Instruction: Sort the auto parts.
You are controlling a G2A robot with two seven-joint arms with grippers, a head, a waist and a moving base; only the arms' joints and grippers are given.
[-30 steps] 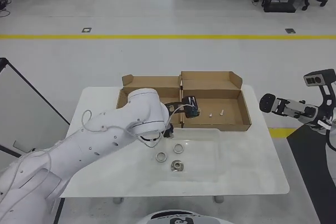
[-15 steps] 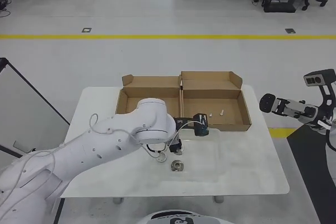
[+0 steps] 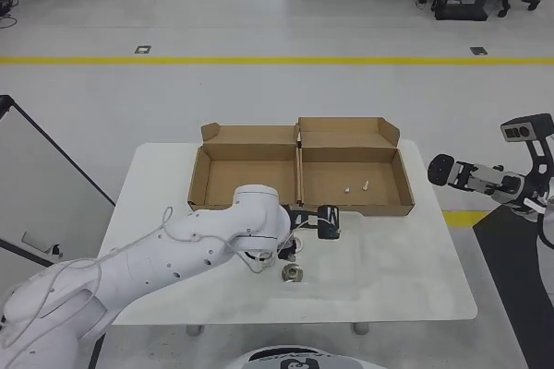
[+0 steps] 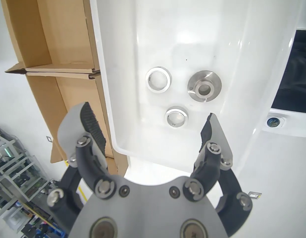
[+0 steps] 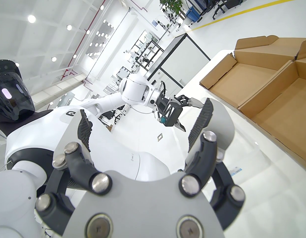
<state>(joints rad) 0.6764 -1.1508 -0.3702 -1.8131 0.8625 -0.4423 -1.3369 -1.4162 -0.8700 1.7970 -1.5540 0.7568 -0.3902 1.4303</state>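
Left wrist view: tray holds three metal parts.

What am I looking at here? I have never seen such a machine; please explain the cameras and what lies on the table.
This is a two-armed robot at a white table. One picture looks down from above its arms; the other two come from cameras on its wrists. Each arm ends in a two-fingered end effector. The left end effector is open and empty, above a white tray holding a ring, a smaller ring and a flanged part. Beside the tray stand two open cardboard boxes; one contains two small pale pieces. The right end effector, also open and empty, is off beyond the table's edge.
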